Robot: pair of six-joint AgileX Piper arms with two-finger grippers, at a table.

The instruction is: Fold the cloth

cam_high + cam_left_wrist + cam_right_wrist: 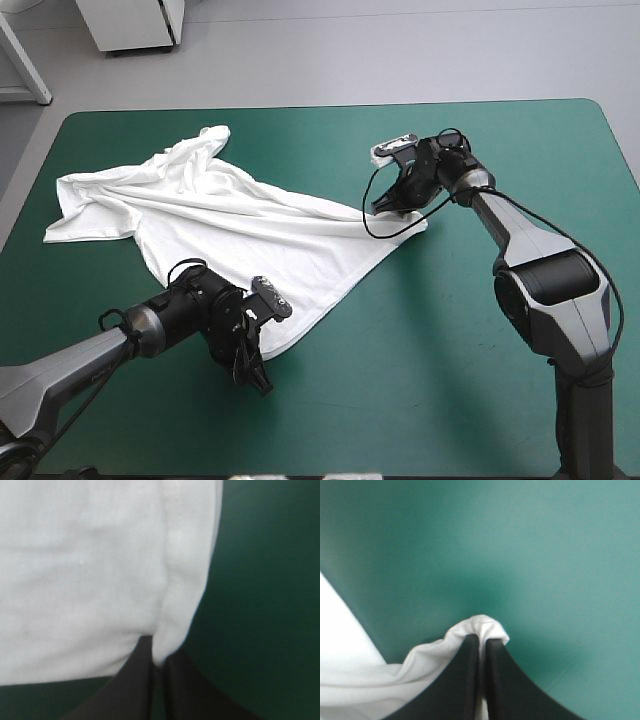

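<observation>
The white T-shirt (pixel 215 225) lies stretched across the teal-green table, its crumpled sleeves toward the far left and its hem toward the near middle. My left gripper (pixel 250 345) is at the hem's near corner, shut on the T-shirt (pixel 100 580), with a fold of hem pinched between the black fingertips (pixel 145 655). My right gripper (pixel 398 200) is at the shirt's right-hand corner, shut on the T-shirt (pixel 470 630); a small bunch of cloth pokes out past its fingers (pixel 495 665).
Bare teal-green cover (pixel 480 380) spreads to the right of and in front of the shirt. The table's far edge (pixel 330 105) runs close behind the right gripper.
</observation>
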